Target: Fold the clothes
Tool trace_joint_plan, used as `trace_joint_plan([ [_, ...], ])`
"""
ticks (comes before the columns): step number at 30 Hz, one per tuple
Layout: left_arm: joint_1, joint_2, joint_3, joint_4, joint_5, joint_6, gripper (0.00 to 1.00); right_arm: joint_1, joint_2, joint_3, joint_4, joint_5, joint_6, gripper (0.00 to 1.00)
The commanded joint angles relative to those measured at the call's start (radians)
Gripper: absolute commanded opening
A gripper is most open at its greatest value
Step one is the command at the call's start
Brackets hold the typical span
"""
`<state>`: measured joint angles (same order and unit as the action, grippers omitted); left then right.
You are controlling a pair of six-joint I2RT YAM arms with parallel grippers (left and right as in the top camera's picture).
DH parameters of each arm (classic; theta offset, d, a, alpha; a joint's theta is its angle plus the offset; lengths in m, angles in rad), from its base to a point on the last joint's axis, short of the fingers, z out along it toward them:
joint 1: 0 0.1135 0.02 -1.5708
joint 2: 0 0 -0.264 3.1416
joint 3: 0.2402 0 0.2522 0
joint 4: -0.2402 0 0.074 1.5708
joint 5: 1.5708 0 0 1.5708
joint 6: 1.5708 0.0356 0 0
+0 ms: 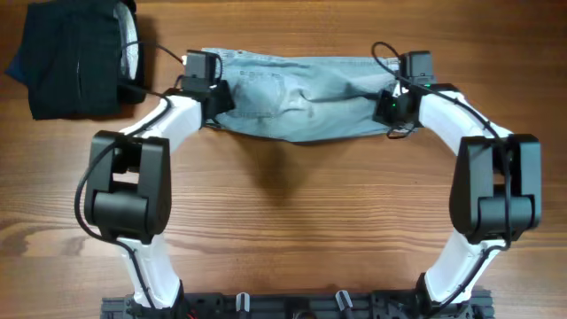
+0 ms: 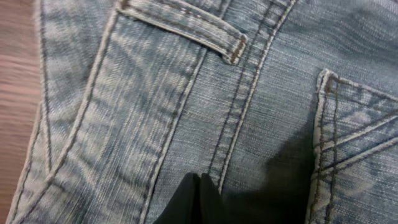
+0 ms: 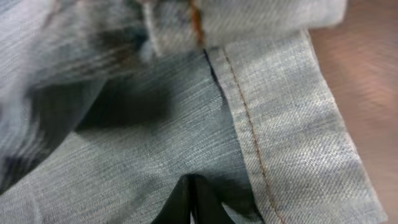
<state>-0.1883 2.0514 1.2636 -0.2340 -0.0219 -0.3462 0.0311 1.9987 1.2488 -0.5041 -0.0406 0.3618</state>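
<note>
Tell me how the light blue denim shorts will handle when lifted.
The light blue faded denim shorts will probably droop between grip points: they wrinkle mid-span. Thick seams and the belt loop suggest some weight and firmer edges. The coarse weave likely resists slipping.

Two arms point(image 1: 173, 120), white links, black joint housings point(image 1: 128, 190), looping black cables point(image 1: 383, 49), green wrist light point(image 1: 387, 104)

A black folded garment point(image 1: 71, 62) lies on the wooden table point(image 1: 301, 213), off to the left of the left gripper point(image 1: 215, 96) and apart from it; its white-grey lining point(image 1: 131, 40) shows along the edge nearest that gripper; the tabletop is brown and grained.
</note>
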Motion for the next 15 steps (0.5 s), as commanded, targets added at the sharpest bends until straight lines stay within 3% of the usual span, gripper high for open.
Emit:
trace_joint_plan([
  [1, -0.081, 0.030, -0.022, -0.066, 0.043, -0.010, 0.04, -0.066, 0.046, -0.043, -0.106, 0.071, 0.016, 0.04],
  [8, -0.131, 0.021, -0.022, -0.272, 0.035, -0.111, 0.04, -0.076, 0.045, -0.045, -0.265, 0.066, 0.113, 0.04],
  [15, -0.130, 0.010, -0.022, -0.271, 0.035, -0.111, 0.04, -0.074, -0.123, -0.045, -0.238, -0.032, 0.108, 0.04],
])
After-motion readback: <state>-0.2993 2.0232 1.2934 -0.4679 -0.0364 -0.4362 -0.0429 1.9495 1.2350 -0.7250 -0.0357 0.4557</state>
